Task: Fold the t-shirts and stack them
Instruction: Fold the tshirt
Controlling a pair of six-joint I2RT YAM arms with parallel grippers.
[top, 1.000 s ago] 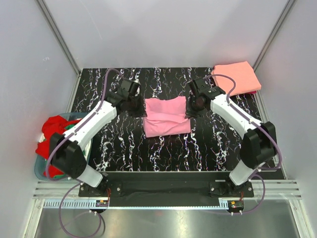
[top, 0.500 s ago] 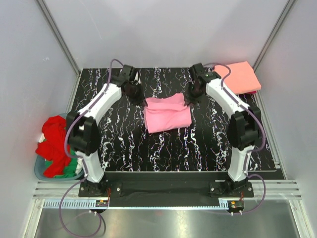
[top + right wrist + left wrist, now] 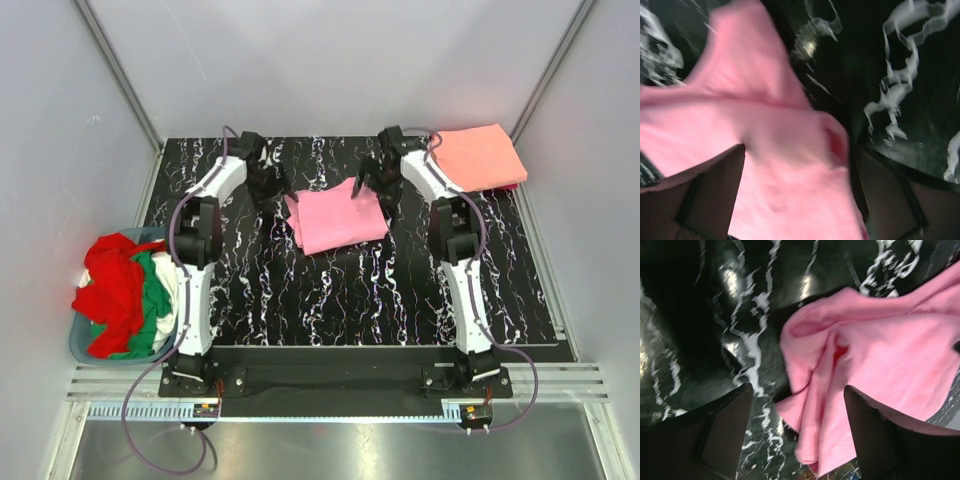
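**pink t-shirt (image 3: 338, 218) flat on table, nothing gripped**

Nearest me, at left, the basket (image 3: 76, 348) holds a red t-shirt (image 3: 110, 268) and a green t-shirt (image 3: 152, 292). The pink t-shirt lies folded on the table (image 3: 330, 300), centre to far half. The left gripper (image 3: 268, 190) and right gripper (image 3: 376, 190) are at its far corners, fingers spread, grasping nothing. The salmon-orange t-shirt (image 3: 478, 157) lies folded in the far right corner.

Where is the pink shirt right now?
In the top view, the pink shirt lies at the far middle of the table, between the left gripper and right gripper, left of the salmon shirt.
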